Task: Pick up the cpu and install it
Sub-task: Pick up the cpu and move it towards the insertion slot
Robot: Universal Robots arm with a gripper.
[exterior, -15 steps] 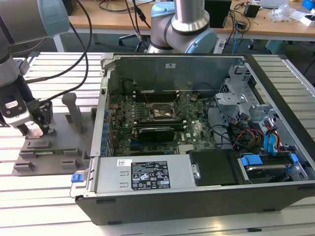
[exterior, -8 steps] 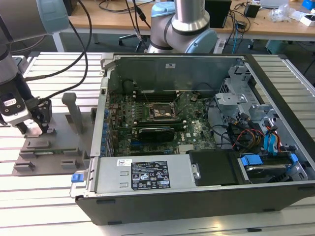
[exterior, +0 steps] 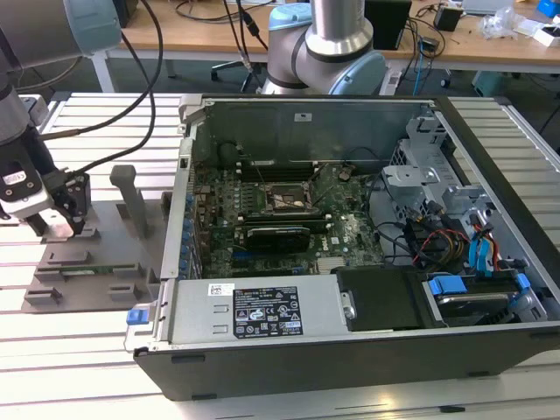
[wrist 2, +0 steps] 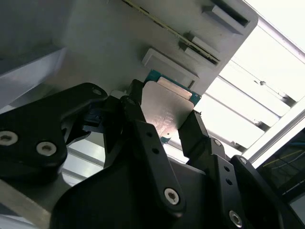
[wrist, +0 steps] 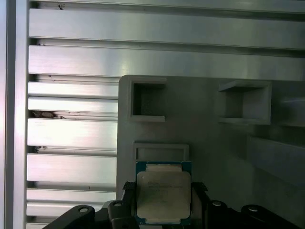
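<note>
I have the end effector clamped on the cpu, its fingers pinching opposite edges just over the grey fixture plate, by the bench edge at the exterior view's left. The pick looks done. Seating it in the motherboard socket, well apart, remains.

An open computer case sits on the slatted metal table beside a grey fixture plate.

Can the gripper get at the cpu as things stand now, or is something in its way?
Yes, it appears so. The gripper has its fingers against two opposite edges of the cpu, over the grey fixture plate; nothing stands between.
</note>
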